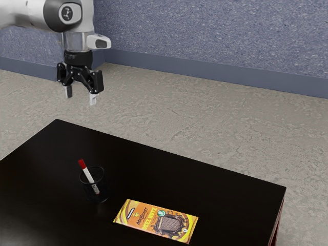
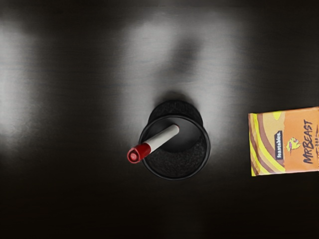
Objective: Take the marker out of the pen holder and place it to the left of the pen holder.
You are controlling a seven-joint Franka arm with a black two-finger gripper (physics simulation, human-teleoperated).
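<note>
My gripper (image 1: 81, 97) hangs high above the dark table in the exterior view, its two fingers apart with nothing between them. Below it stands a black mesh pen holder (image 1: 104, 188). A white marker with a red cap (image 1: 88, 174) leans inside, cap end up and sticking out over the rim. Seen from above in the wrist view, the pen holder (image 2: 174, 167) is round, and the marker (image 2: 162, 138) rests across its rim with the red cap outside the edge; its lower end is inside the cup.
An orange and yellow chocolate bar (image 1: 156, 221) lies flat on the table (image 1: 205, 177), to the exterior view's right of the pen holder and apart from it. The table's far edge faces the floor (image 1: 205, 123).
</note>
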